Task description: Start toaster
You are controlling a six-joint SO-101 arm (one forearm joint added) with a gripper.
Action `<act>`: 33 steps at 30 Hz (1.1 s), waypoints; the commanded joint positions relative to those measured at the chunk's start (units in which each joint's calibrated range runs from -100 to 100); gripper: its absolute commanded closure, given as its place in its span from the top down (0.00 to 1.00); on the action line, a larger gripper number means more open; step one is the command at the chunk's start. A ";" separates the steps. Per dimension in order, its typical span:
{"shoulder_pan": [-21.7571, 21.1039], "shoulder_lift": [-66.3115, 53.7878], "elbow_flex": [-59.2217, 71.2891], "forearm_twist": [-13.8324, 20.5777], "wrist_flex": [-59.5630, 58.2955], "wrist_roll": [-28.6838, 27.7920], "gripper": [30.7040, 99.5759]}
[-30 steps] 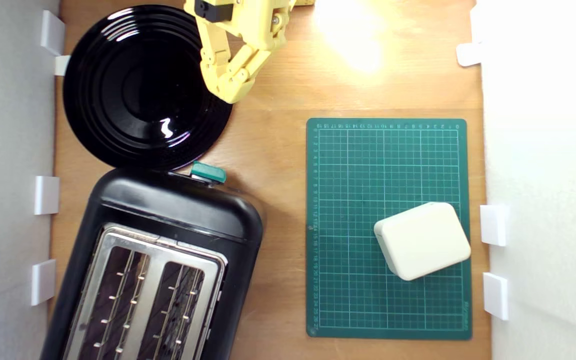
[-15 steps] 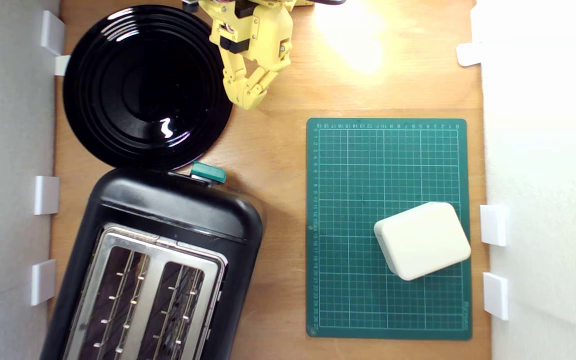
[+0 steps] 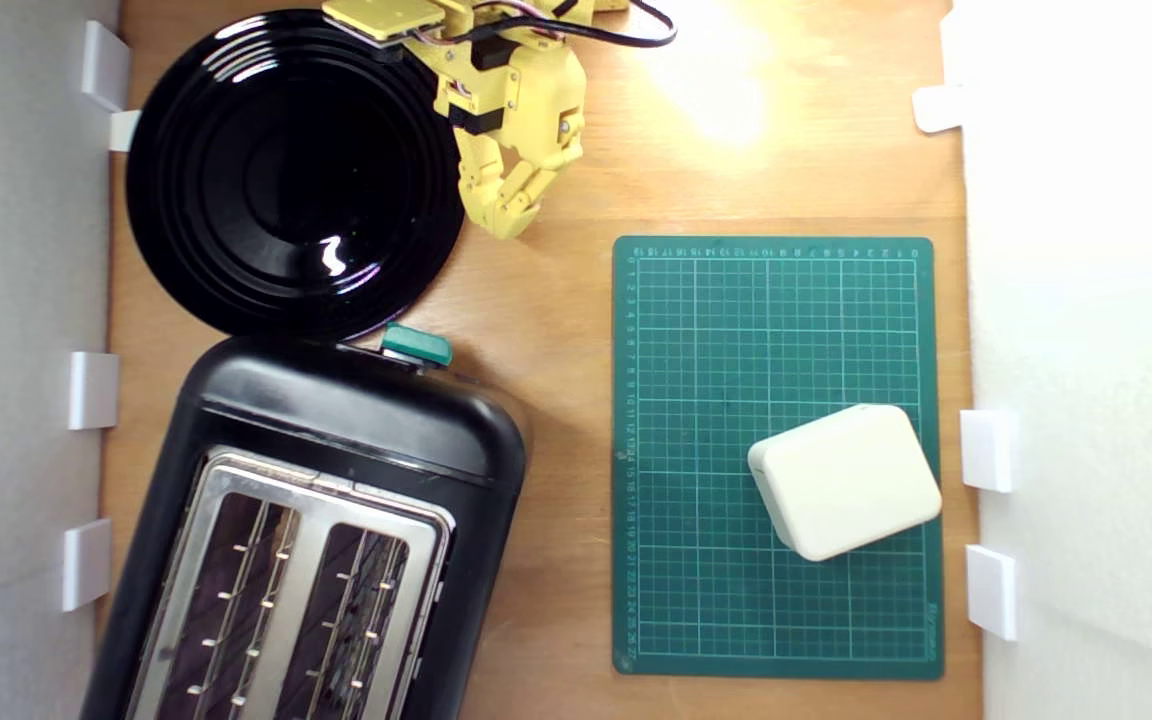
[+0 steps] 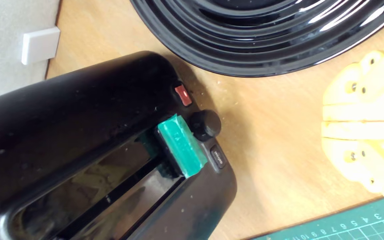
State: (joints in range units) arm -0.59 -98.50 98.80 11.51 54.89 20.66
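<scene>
Nearest to us in the exterior view, the toaster (image 3: 316, 530) fills the lower corner on the exterior view's left, and the frame cuts off its near end, so we see only part of the silver top plate (image 3: 306, 560) and its two wire-grilled slots. As far as we can see into the slots, we make out only wires and dark; their depths stay hidden. At the toaster's far end the teal lever (image 3: 417, 345) pokes out, and the wrist view shows it more fully (image 4: 181, 149), seated in its dark slot. Beside it there we see a round black knob (image 4: 205, 124), a small red button (image 4: 183, 95) and a small black button (image 4: 217, 157) whose lettering is too small to read.

To the exterior view's right lies the green cutting mat (image 3: 726, 330), with a cream box (image 3: 844, 481) resting on its near part, closed, so its contents are hidden.

Beyond the toaster sits the round black plate (image 3: 186, 180), with nothing visible on it, its rim just beside the toaster's far end; we cannot tell if they touch.

Farthest off, the yellow gripper (image 3: 508, 222) hovers over the wooden table (image 3: 556, 330) just beside the plate's edge, well apart from the lever. Its fingers are pressed together, clenched on nothing. The arm behind it is cut off by the frame's top edge.
</scene>
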 commanded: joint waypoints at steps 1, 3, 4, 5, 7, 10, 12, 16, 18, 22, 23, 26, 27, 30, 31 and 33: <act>-2.51 -1.00 0.93 0.41 -1.49 -1.50 0.01; -3.54 -1.00 0.93 0.31 -1.49 -2.07 0.01; -3.70 -1.00 0.93 0.03 -1.40 -2.07 0.01; -4.02 -1.00 0.93 -0.06 -1.32 -2.07 0.01; -4.25 -1.00 0.93 -0.16 -1.32 -2.07 0.01; -4.33 -1.00 0.93 -0.63 -1.32 -1.76 0.01; -4.33 -1.00 0.93 -2.22 -1.23 -1.65 0.01; -4.33 -1.00 1.02 -2.41 -1.23 -1.81 0.01; -4.33 -1.00 1.02 -3.63 -1.23 -1.60 0.01; -5.84 -1.00 1.02 -5.13 -0.80 -0.97 0.01; -6.08 -1.00 1.02 -6.35 -0.20 -0.50 0.01; -6.40 -1.00 1.02 -7.85 1.59 -0.19 0.01; -6.16 -1.00 1.02 -7.75 1.59 -0.19 0.01; -5.84 -1.00 1.02 -7.47 1.68 -0.13 0.01; -5.84 -1.00 1.02 -7.47 1.68 -0.13 0.01; -6.24 -1.00 1.02 -7.57 1.68 -0.13 0.01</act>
State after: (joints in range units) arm -6.55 -98.50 99.44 4.09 55.57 20.17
